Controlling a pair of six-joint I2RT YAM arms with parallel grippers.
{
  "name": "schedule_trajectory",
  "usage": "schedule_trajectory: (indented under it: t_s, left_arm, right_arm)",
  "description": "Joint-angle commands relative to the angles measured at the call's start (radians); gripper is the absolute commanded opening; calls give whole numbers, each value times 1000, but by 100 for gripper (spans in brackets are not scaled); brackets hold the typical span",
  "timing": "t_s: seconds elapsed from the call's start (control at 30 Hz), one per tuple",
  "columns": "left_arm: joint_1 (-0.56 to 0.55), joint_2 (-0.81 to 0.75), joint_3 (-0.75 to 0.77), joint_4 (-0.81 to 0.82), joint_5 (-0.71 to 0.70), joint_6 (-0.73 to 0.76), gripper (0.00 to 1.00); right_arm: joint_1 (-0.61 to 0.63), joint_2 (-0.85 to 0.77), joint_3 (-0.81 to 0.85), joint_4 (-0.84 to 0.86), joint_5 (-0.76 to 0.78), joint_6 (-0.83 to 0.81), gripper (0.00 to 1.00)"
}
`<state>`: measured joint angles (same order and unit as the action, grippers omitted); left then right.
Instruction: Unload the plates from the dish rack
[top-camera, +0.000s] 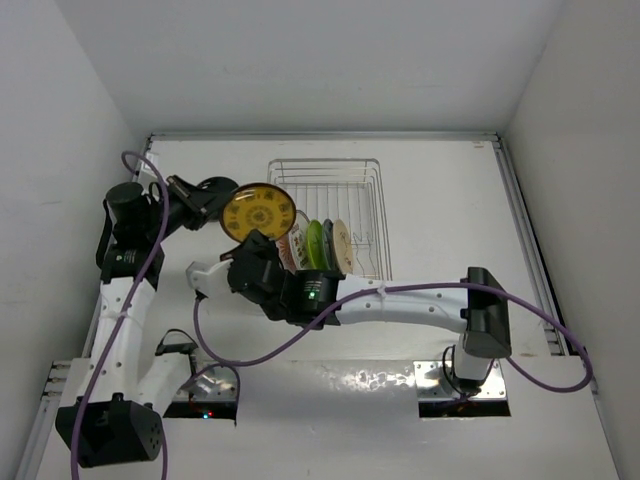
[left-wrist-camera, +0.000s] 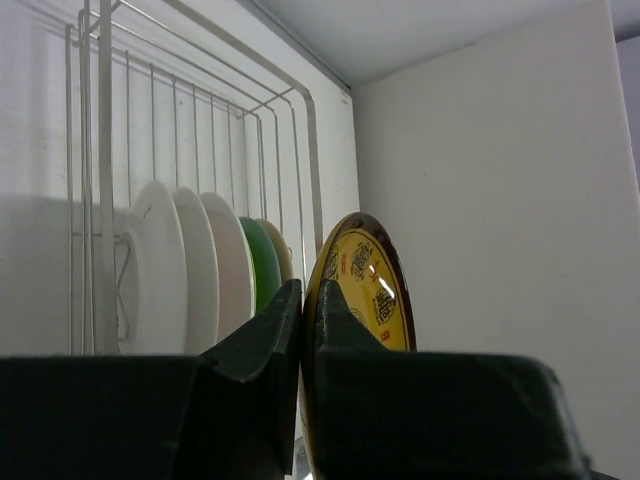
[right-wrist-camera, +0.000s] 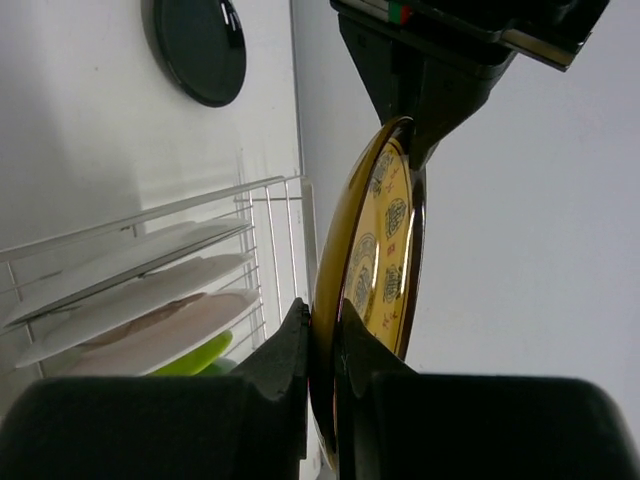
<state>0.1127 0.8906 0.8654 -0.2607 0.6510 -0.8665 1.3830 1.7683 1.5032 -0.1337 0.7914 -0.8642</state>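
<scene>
You have one yellow plate (top-camera: 258, 211) left of the rack (top-camera: 350, 175), mid-frame; the left gripper (left-wrist-camera: 303, 300) and the right gripper (right-wrist-camera: 322, 318) both pinch its rim. Five plates (left-wrist-camera: 200, 275) stand in the rack.

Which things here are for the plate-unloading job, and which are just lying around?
For the job: yellow plate, gripped by left fingers and right fingers; standing plates; dish rack; black plate lying flat.
Just lying about: nothing.
</scene>
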Motion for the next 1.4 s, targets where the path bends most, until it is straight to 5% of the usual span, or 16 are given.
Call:
schedule_trajectory:
  t_s: [0.0,0.07,0.1,0.13,0.37,0.57,0.9,1.37]
  left_arm:
    - [-16,-24,4,31,33,-16,0]
    - [-16,-33,-2,44,-20,-31,0]
    - [-15,-35,-9,51,-42,-38,0]
    - [-15,-33,-9,52,-68,-45,0]
    - [-4,51,56,12,-492,-60,0]
    - [8,290,121,82,-754,-63,0]
    - [18,643,264,218,-929,14,0]
    - [33,778,254,159,-976,0,6]
  right_arm:
    - [-4,16,68,117,-12,-26,15]
    - [-15,7,65,118,-12,23,43]
    - [-21,-3,52,118,-12,48,85]
    - [-35,-13,46,117,-15,109,99]
    - [-183,-222,20,-81,-148,603,99]
    - [-274,-473,-96,-190,-193,902,99]
    - [-280,-665,-247,-302,-170,981,99]
    - [-320,-609,-299,-299,-193,1053,99]
